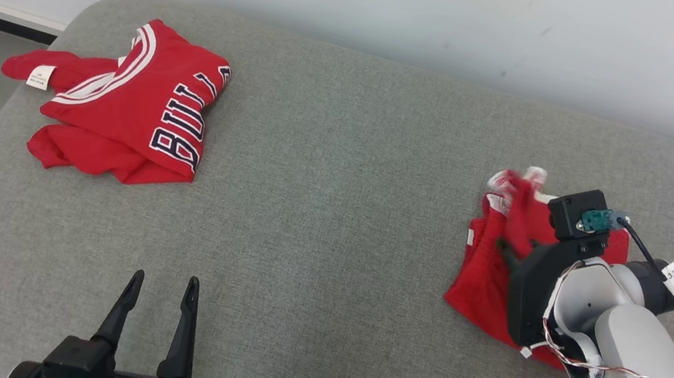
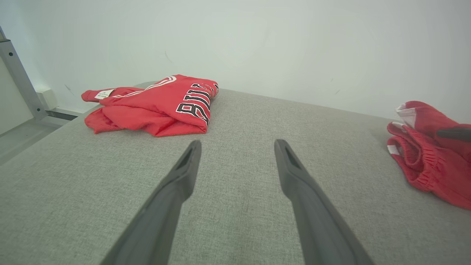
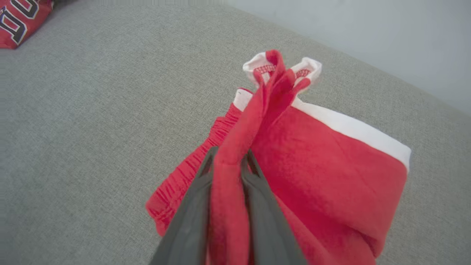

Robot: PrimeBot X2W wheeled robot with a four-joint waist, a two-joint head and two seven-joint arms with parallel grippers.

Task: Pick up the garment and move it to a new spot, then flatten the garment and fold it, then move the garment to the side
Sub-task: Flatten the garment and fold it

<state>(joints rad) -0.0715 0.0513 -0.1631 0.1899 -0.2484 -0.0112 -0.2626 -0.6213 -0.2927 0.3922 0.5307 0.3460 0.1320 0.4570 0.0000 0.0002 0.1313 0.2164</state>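
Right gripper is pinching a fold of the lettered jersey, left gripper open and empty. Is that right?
Not quite: the right gripper pinches a fold of the red shorts, not the lettered jersey, which lies apart at the far left. The right wrist view shows it. The left gripper is open and empty, as you said.

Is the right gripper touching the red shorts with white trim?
Touching. The right wrist view shows a fold of the red shorts with white trim squeezed between the right gripper's dark fingers.
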